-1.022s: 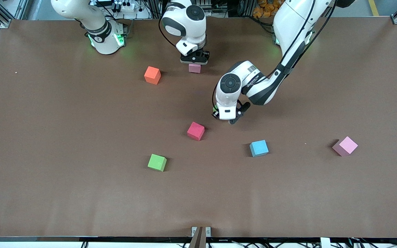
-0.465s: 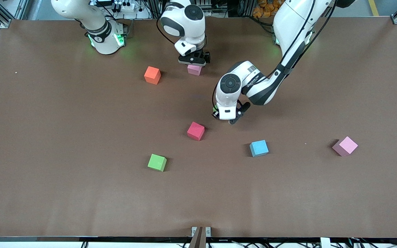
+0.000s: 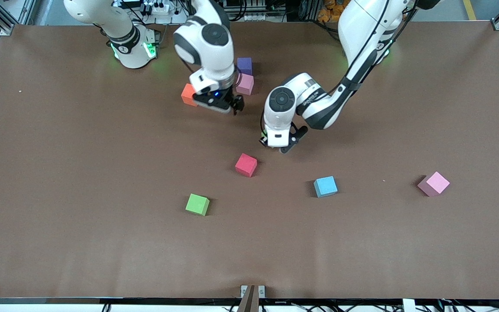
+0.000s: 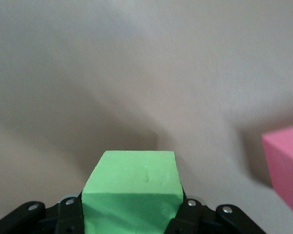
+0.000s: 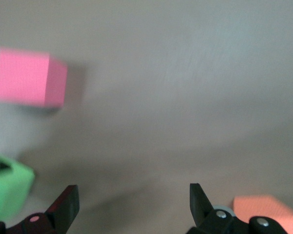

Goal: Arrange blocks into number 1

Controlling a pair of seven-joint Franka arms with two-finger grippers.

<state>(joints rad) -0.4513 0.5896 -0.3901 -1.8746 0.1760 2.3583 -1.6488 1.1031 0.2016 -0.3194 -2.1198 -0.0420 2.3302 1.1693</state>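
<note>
Two matte foam cubes, purple (image 3: 244, 65) and pink (image 3: 245, 84), were already placed touching just beside the spread, empty right gripper (image 3: 217, 104), while a green foam cube (image 4: 132, 190) was pinched in the left gripper (image 3: 275, 145), five cubes left scattered.

Purple block (image 3: 244, 66), orange block (image 3: 187, 94), brown table (image 3: 59, 173).

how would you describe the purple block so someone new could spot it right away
Start at the robots' bases along the table's edge farthest from the front camera, roughly midway between them. Two blocks sit together there; the purple block is the one farther from the camera, right beside a pink block. It is the only purple cube, and the darkest.
</note>
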